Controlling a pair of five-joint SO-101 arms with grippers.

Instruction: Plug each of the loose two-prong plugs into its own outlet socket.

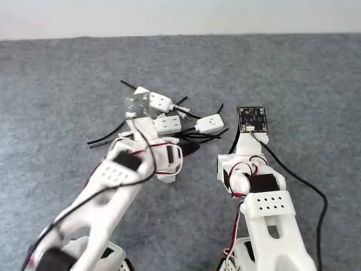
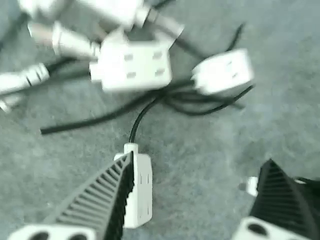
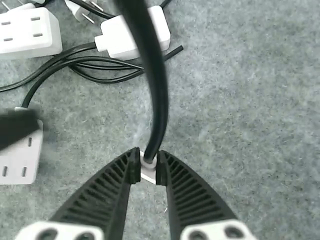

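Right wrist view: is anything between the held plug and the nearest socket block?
Nothing visible: bare carpet separates the plug in the right gripper from the socket block. The left gripper has a finger over its edge.

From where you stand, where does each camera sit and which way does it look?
High view: fixed above the table, looking down on left arm, right arm and outlet sockets.
Left wrist view: on the left arm, looking past its open left gripper at the sockets.
Right wrist view: on the right arm, looking down past the right gripper, shut on a black cord.
Shared: both wrist views show the socket by the left gripper.
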